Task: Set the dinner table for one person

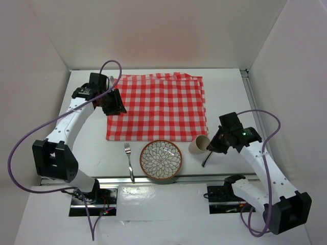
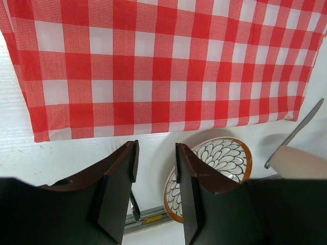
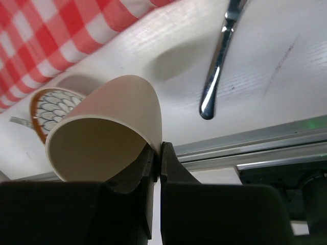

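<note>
A beige cup [image 1: 199, 145] is held tilted in the air over the white dinner table [image 1: 227, 97], just below the red-and-white checked cloth [image 1: 158, 107]. My right gripper [image 1: 211, 145] is shut on the cup [image 3: 107, 127], one finger inside the mouth and one outside, at its rim [image 3: 158, 150]. A knife [image 1: 206, 158] [image 3: 218, 61] lies on the table below. Left of the cup sit a flower-patterned plate [image 1: 161, 160] and a fork [image 1: 129, 161]. My left gripper [image 1: 113, 104] hangs open and empty over the cloth's left edge [image 2: 156, 153], with the plate [image 2: 225, 155] showing beyond its fingers.
A metal rail [image 1: 153, 178] runs along the table's near edge, just below the plate and fork. White walls close in the table at the left, back and right. A purple cable [image 1: 110, 69] loops over the left arm.
</note>
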